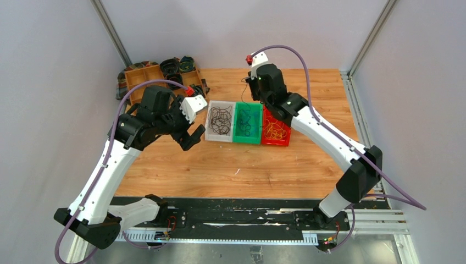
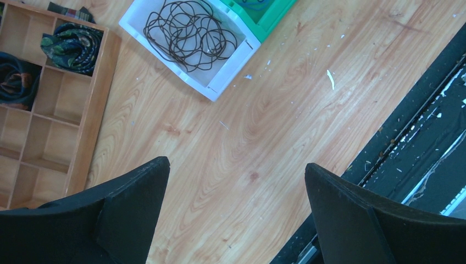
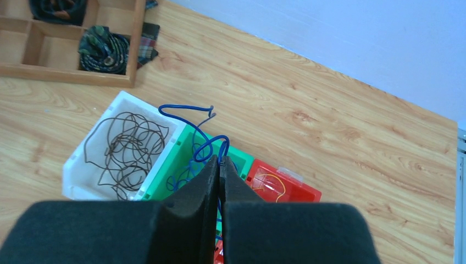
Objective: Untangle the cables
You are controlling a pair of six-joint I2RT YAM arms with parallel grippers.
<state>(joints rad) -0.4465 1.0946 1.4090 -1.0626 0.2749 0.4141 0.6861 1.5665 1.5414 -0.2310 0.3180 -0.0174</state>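
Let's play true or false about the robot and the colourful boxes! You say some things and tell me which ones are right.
1. The right gripper is shut on a thin blue cable. True.
2. The left gripper holds a black cable. False: it is open and holds nothing.
3. The white plastic bin has dark cables inside. True.
4. The green plastic bin is at one end of the row. False: it sits in the middle, between the white bin and the red plastic bin.
5. The red bin has yellow-orange cables inside. True.

Overhead overview, downward wrists, shared white bin (image 1: pixel 218 138)
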